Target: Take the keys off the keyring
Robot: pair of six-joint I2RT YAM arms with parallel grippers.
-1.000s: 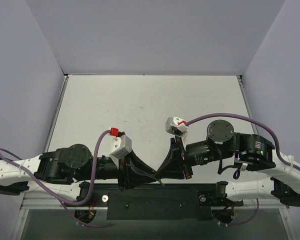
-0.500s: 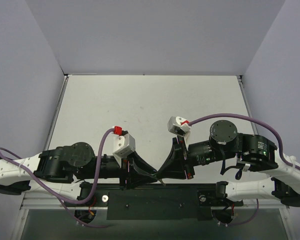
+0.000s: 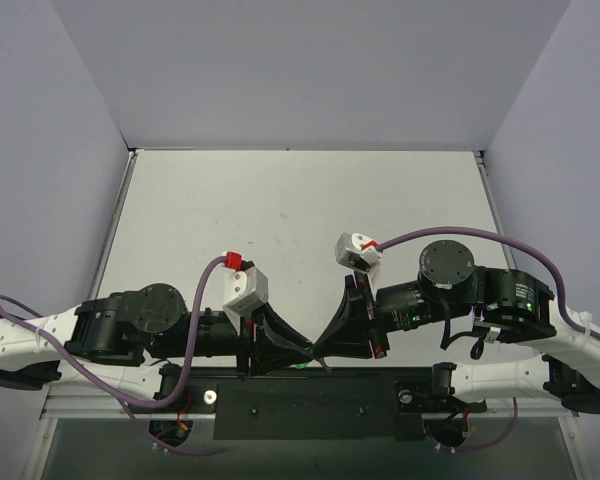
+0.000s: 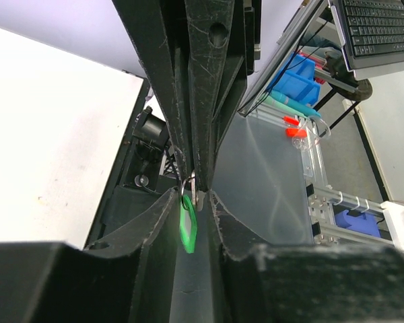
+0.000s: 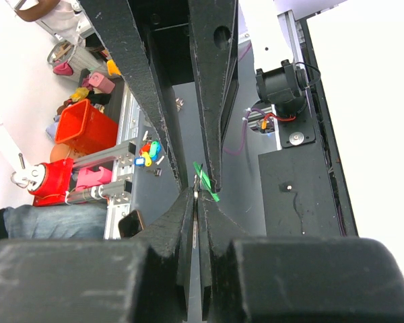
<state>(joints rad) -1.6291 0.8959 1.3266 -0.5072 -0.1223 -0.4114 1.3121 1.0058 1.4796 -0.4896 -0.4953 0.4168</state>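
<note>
Both grippers meet tip to tip in the air above the table's near edge. My right gripper (image 5: 196,196) (image 3: 321,356) is shut on the small silver key (image 5: 197,199), which I see edge-on between its fingertips. From the key hangs the green keyring (image 4: 188,226) (image 5: 206,181) on a thin wire loop. My left gripper (image 4: 192,196) (image 3: 312,352) stands open around the green piece, which lies close to one finger and clear of the other. In the left wrist view the key (image 4: 194,195) peeks out below the right gripper's shut fingers (image 4: 205,101).
The white table (image 3: 300,210) stretches beyond the arms. A black base plate (image 3: 310,405) lies under the meeting point. Off the table stand blue bins (image 4: 293,74), a keyboard (image 4: 380,30), a clear box (image 4: 269,182) and a red bin (image 5: 81,128).
Both wrists have shifted a little to the right since the earliest frame. The grippers stay tip to tip, and little has moved in the last half second.
</note>
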